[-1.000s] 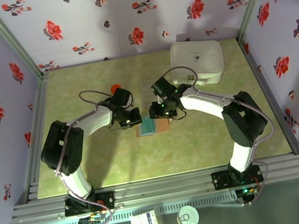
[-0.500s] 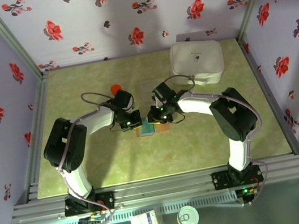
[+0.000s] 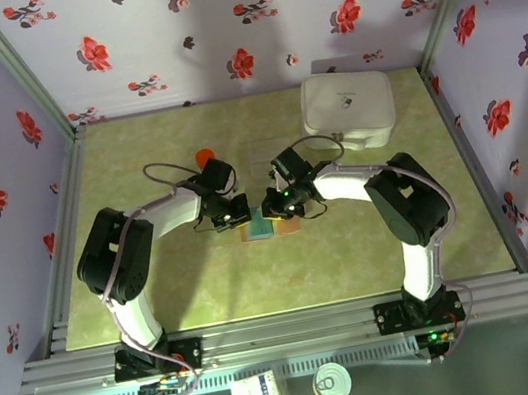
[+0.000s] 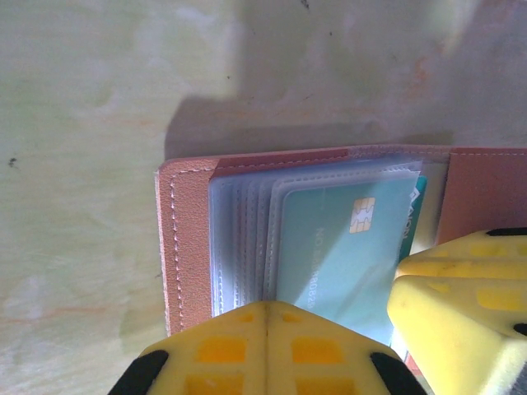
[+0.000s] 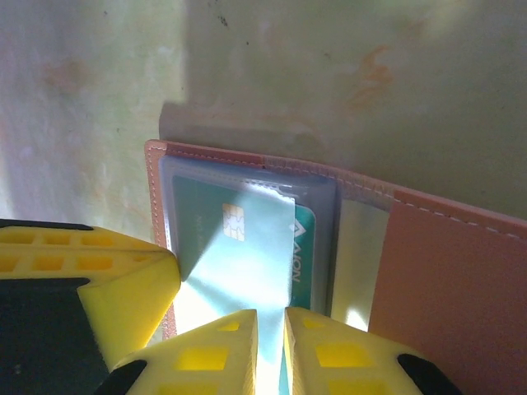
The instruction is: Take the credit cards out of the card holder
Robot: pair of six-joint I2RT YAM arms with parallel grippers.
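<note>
The card holder [image 3: 273,225] lies open on the green table between both grippers; its tan-brown edge [image 4: 185,247] frames clear sleeves. A teal credit card [image 4: 333,247] with a gold chip sits in the top sleeve. My left gripper [image 4: 268,311] is shut, its yellow tips pressed down on the sleeves at the holder's left side [image 3: 237,218]. My right gripper [image 5: 271,319] stands over the same card [image 5: 239,263], jaws nearly together with a pale, lifted edge of the card running up between them. Its finger [image 4: 461,304] shows in the left wrist view.
A large white rounded box [image 3: 348,109] stands at the back right. A small orange-red thing [image 3: 202,156] lies behind the left arm. Floral walls close in the table on three sides. A small box [image 3: 259,393] and a round lid [image 3: 333,383] sit below the front rail.
The right arm has drawn in toward the card holder and its jaws have narrowed onto the card. The left gripper has not moved and stays shut on the holder.
</note>
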